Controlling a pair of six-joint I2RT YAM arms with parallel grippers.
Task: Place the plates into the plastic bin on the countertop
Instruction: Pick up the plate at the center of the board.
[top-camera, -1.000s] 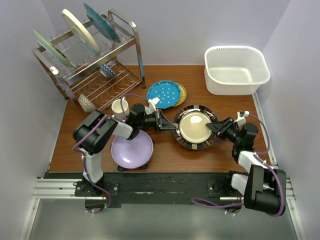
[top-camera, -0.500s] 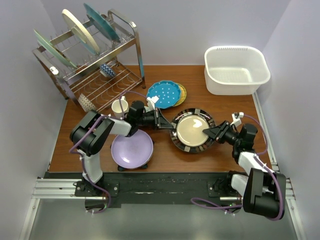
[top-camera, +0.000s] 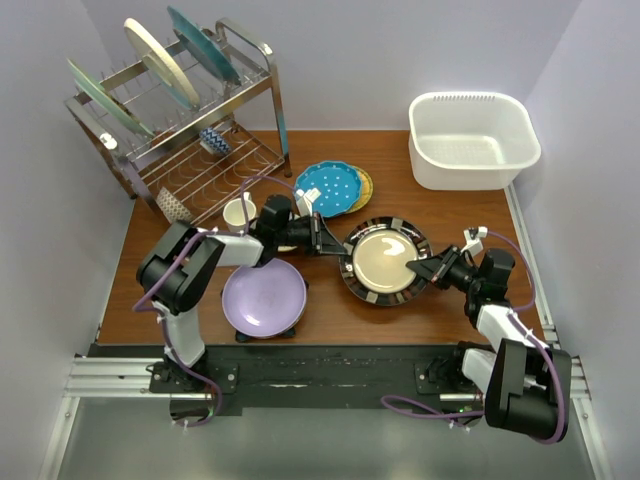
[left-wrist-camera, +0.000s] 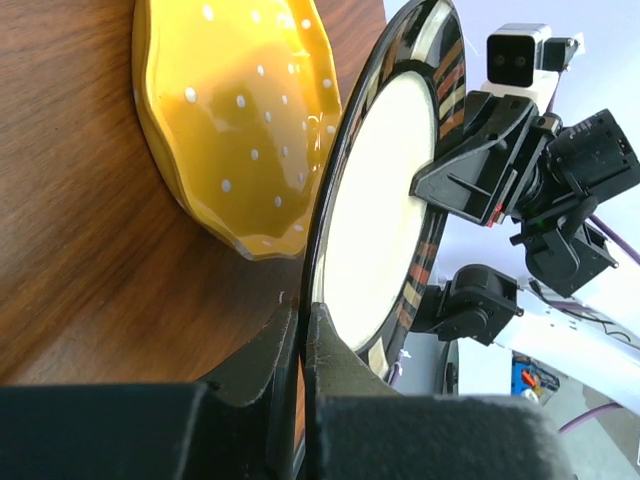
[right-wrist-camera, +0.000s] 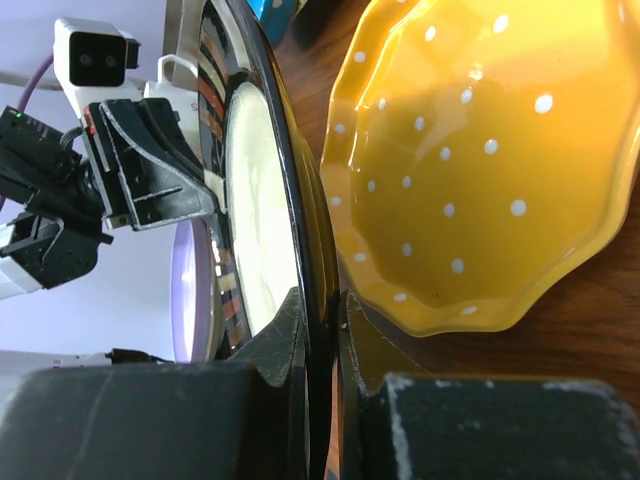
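- Top external shows the beige plate (top-camera: 385, 257) in the middle of the countertop (top-camera: 390, 322). It is pinched at opposite rims, with the left gripper (top-camera: 335, 243) on its left edge and the right gripper (top-camera: 418, 267) on its right.
- Both wrist views show the dark rim wedged between nearly closed fingers, so each gripper is clamped on the plate.
- The bin (top-camera: 470, 172) sits well apart at the far right corner, with no plate in it.
- This looks like a handover, so the left gripper should let go while the right keeps hold, or the rim may twist or slip.
- The plate should be lifted clear of the orange plate (left-wrist-camera: 235, 120) nearby, and above the bin's wall before lowering.
- No brand, label or writing can be read.
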